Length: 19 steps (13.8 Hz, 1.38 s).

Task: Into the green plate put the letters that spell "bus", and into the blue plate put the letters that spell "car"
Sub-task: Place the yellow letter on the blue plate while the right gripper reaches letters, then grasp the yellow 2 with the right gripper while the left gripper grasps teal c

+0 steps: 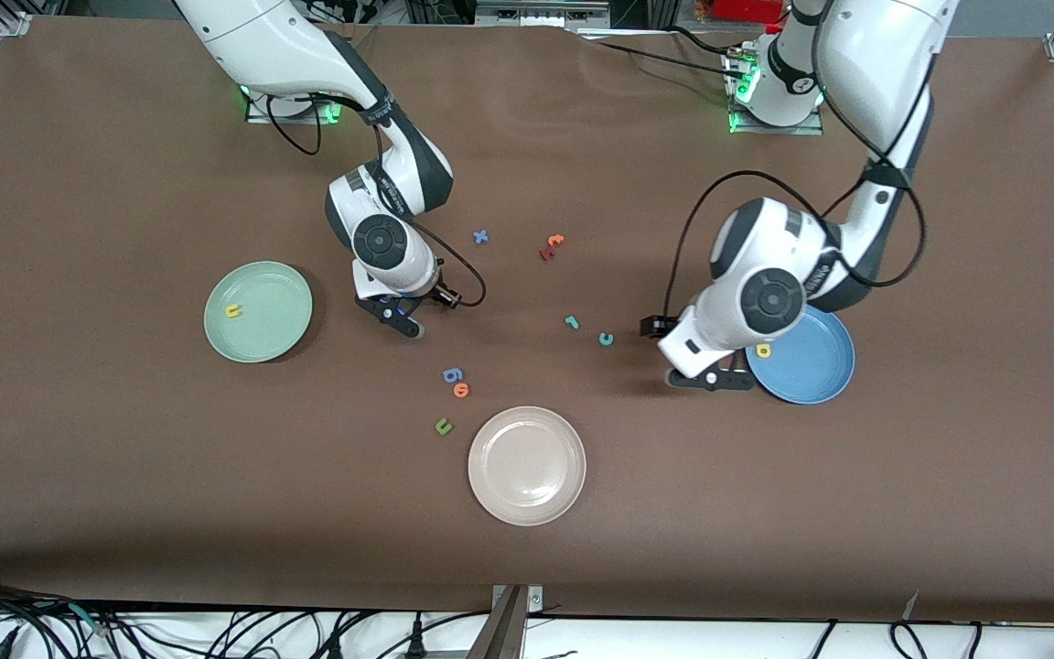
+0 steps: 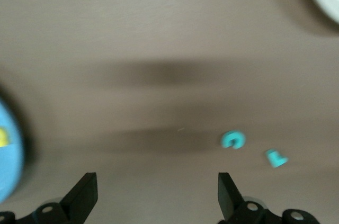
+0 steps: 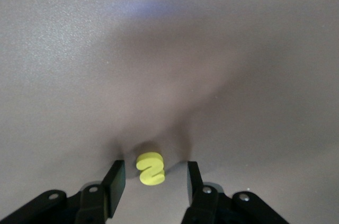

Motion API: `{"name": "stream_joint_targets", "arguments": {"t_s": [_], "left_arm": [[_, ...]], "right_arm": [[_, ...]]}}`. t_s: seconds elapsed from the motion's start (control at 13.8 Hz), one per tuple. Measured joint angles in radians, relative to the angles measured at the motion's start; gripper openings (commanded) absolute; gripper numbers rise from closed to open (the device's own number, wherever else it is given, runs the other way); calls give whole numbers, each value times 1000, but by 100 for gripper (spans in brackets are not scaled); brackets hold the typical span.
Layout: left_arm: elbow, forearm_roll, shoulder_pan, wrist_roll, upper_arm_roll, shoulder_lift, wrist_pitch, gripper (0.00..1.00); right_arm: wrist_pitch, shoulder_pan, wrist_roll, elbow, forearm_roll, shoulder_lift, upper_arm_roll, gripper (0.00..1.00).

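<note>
The green plate [image 1: 258, 311] near the right arm's end of the tabletop holds only the yellow u [image 1: 232, 311]. The blue plate [image 1: 806, 361] near the left arm's end has the yellow a [image 1: 763, 350]. The left tool [image 2: 157, 195] hangs wide open and empty just beside that plate. The right tool [image 3: 152, 181] sits low with its fingers either side of the yellow s [image 3: 150, 168], not touching it — that tiny foam piece could easily squirt out or tip if the fingers close off-centre. The teal c [image 1: 606, 339] and teal r [image 1: 571, 321] wait mid-tabletop.
</note>
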Motion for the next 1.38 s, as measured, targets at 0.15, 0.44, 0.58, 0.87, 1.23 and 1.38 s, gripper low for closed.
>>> {"name": "stream_joint_targets", "arguments": {"t_s": [0.15, 0.44, 0.58, 0.87, 1.23, 1.38], "left_arm": [[1, 0, -51, -67, 0, 38, 95, 100], [4, 0, -102, -87, 0, 112, 172, 100], [6, 0, -107, -87, 1, 127, 196, 97], [6, 20, -114, -108, 1, 150, 214, 90], [6, 32, -137, -151, 2, 170, 218, 74], [6, 33, -143, -153, 2, 171, 218, 68]], "right_arm": [[45, 0, 0, -37, 0, -19, 0, 53], [144, 0, 0, -91, 0, -27, 0, 41], [148, 0, 1, -93, 0, -29, 0, 22], [151, 1, 1, -94, 0, -33, 0, 2], [85, 1, -7, -82, -2, -38, -3, 2], [-65, 2, -46, -30, -3, -63, -31, 2]]}}
